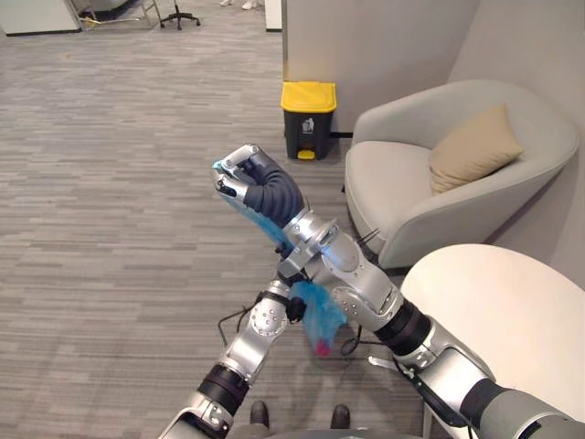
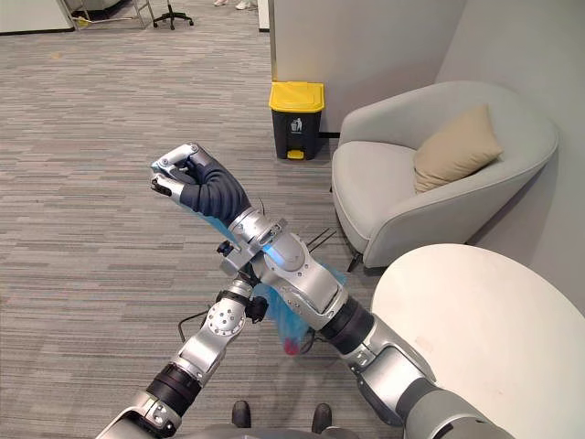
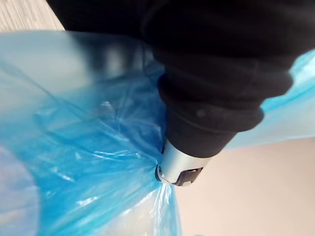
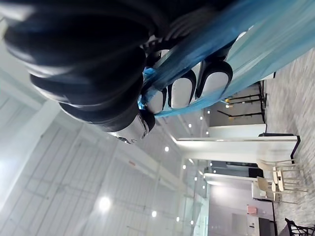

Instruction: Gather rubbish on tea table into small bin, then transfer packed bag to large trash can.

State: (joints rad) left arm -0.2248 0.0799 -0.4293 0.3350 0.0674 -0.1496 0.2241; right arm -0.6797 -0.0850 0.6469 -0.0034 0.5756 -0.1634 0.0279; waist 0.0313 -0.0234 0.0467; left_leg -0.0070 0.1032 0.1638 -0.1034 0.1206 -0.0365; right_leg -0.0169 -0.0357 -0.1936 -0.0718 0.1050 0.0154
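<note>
Our right hand fingers curled tight round bag neck; bag hangs below wrist; can straight ahead beyond hand, lid down.

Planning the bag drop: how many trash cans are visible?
1: a black trash can with a yellow lid, on the carpet by the wall, beside the grey armchair. Another could be hidden from view.
</note>
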